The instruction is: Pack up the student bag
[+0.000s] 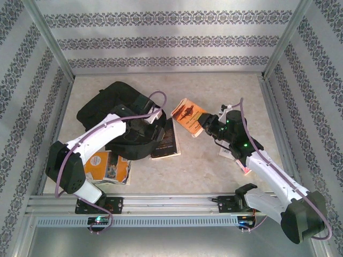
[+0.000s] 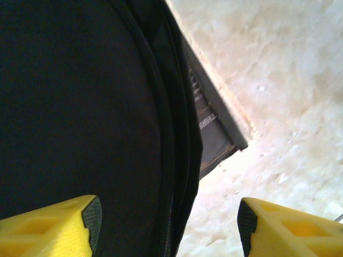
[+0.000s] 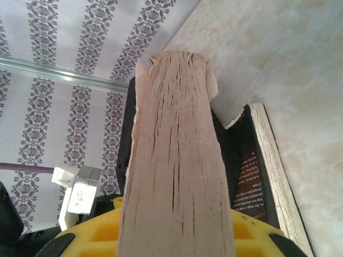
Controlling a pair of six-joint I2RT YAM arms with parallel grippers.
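Note:
The student bag (image 1: pixel 110 110), a big black soft backpack, lies at the left middle of the table. My left gripper (image 1: pixel 156 130) hovers at its right edge, open. In the left wrist view one yellow finger (image 2: pixel 59 227) is over the bag's fabric (image 2: pixel 75 107) and the other is over bare table, with nothing held between them. My right gripper (image 1: pixel 208 126) is shut on an orange-covered book (image 1: pixel 188 116), lifted and tilted right of the bag. The book's pale page edge (image 3: pixel 177 160) rises from between the yellow jaws of the right gripper (image 3: pixel 177 238).
A black book (image 1: pixel 167 140) lies flat beside the bag's right edge, also seen as the black book (image 2: pixel 214 128) and the black book (image 3: pixel 252 171). Another orange book (image 1: pixel 110 167) lies under my left arm near the front. A white-and-pink item (image 1: pixel 229 152) sits beneath my right arm.

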